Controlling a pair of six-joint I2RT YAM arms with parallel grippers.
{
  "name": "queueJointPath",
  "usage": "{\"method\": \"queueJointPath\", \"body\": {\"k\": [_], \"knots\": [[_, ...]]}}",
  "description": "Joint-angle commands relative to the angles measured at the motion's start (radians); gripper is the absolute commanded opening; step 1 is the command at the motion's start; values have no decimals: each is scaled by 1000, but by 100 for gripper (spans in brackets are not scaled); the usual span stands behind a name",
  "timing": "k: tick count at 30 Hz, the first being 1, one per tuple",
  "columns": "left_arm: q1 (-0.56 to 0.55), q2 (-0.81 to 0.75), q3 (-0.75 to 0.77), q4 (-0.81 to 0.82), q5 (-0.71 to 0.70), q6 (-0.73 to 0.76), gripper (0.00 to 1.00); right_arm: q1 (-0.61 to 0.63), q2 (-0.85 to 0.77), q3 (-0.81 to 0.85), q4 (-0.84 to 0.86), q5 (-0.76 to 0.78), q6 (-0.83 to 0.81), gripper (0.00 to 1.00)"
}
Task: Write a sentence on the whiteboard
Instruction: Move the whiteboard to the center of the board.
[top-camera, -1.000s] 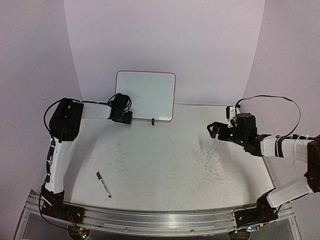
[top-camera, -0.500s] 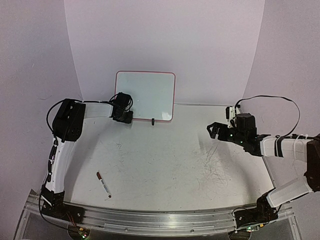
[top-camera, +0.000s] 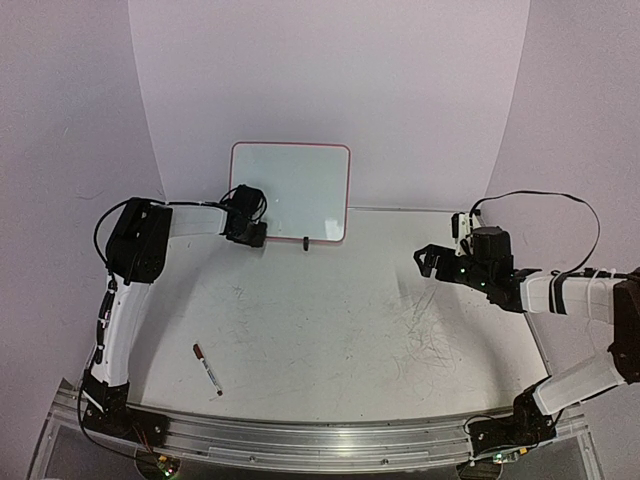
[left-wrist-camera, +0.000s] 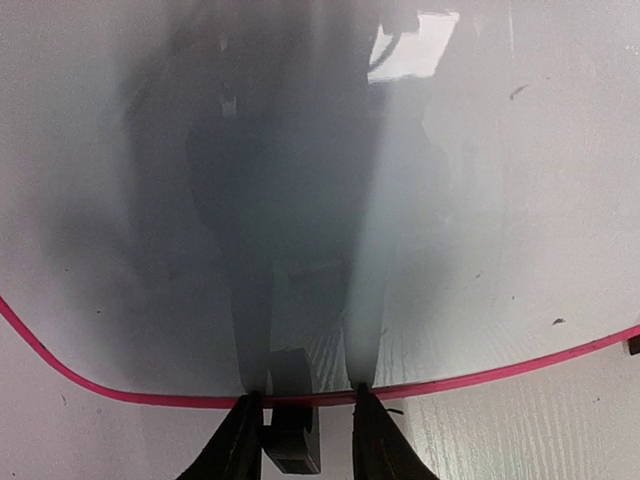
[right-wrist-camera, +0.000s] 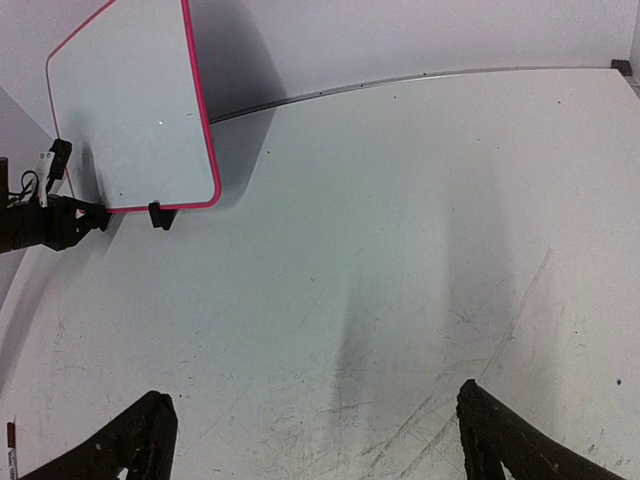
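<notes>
The whiteboard (top-camera: 295, 190) stands upright at the back of the table, white with a pink rim; its face is blank and no sentence shows on it. It also shows in the right wrist view (right-wrist-camera: 130, 110) and fills the left wrist view (left-wrist-camera: 450, 200). My left gripper (top-camera: 245, 232) is at its lower left corner. Its fingertips (left-wrist-camera: 305, 398) touch the pink rim, narrowly open, astride a black clip foot (left-wrist-camera: 290, 440) with a gap on the right side. My right gripper (top-camera: 428, 260) is wide open and empty above the table's right side (right-wrist-camera: 312, 400).
A marker (top-camera: 208, 368) with a red end lies on the table at the front left; its end shows in the right wrist view (right-wrist-camera: 10, 450). The second clip foot (top-camera: 306, 242) stands under the board's lower edge. Grey scribble marks cover the tabletop (top-camera: 430, 330).
My left gripper has shifted slightly towards the whiteboard's lower left corner. The right arm and the marker have not moved.
</notes>
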Motion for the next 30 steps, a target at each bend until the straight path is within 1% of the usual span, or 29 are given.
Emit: {"method": "queueJointPath", "body": {"k": [1, 7, 11, 14, 22, 30], "knots": [[-1, 27, 52, 7, -12, 15, 25, 4, 2, 27, 42, 12, 5, 98], [-7, 29, 51, 6, -28, 22, 9, 5, 0, 24, 42, 16, 5, 98], [-36, 22, 38, 6, -65, 41, 2, 5, 5, 26, 42, 18, 6, 98], [-56, 4, 14, 6, -84, 40, 0, 5, 8, 27, 44, 17, 7, 98], [-118, -61, -83, 11, -112, -25, 0, 6, 12, 26, 44, 19, 12, 98], [-177, -174, -277, 59, -144, -160, 0, 15, 5, 29, 41, 15, 19, 98]]}}
